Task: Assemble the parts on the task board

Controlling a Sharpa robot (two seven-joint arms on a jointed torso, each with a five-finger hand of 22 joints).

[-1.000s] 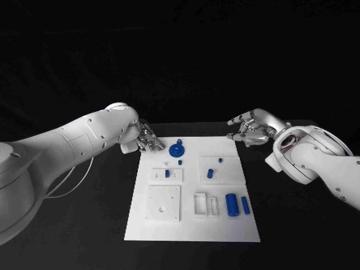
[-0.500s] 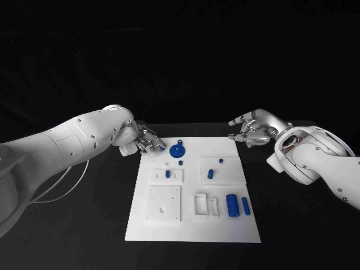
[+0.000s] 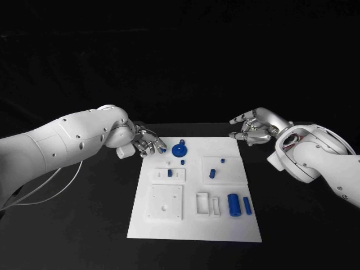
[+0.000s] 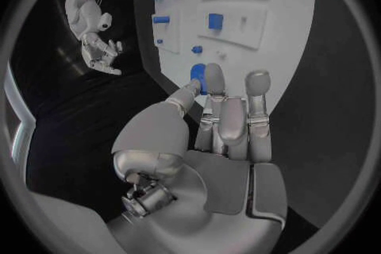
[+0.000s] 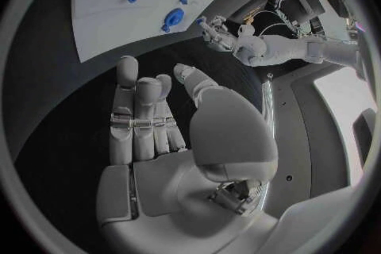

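Observation:
The white task board [image 3: 148, 225] lies in the middle of the table. A blue wheel-shaped part [image 3: 180, 150] sits near its far left corner. My left hand [image 3: 148, 142] hovers just left of that wheel, fingers reaching toward it and holding a small blue part. The wheel [image 4: 199, 75] shows just past the left hand's [image 4: 226, 120] fingertips, partly hidden by them. My right hand [image 3: 253, 128] hangs over the black table beyond the far right corner, fingers loosely extended and empty. Seen from the right wrist, the right hand [image 5: 147, 133] is far from the wheel [image 5: 173, 16].
Two blue cylinders [image 3: 233, 204] lie at the board's near right beside a white slotted block [image 3: 201, 203]. Three raised white plates [image 3: 163, 202] stand on the board, two holding small blue parts [image 3: 211, 173]. Small blue pegs [image 3: 183, 162] lie near the wheel. A white cable [image 3: 58, 185] trails under the left arm.
My left arm's elbow has swung outward, while its hand has stayed beside the blue wheel. The right hand and the parts on the board have not moved.

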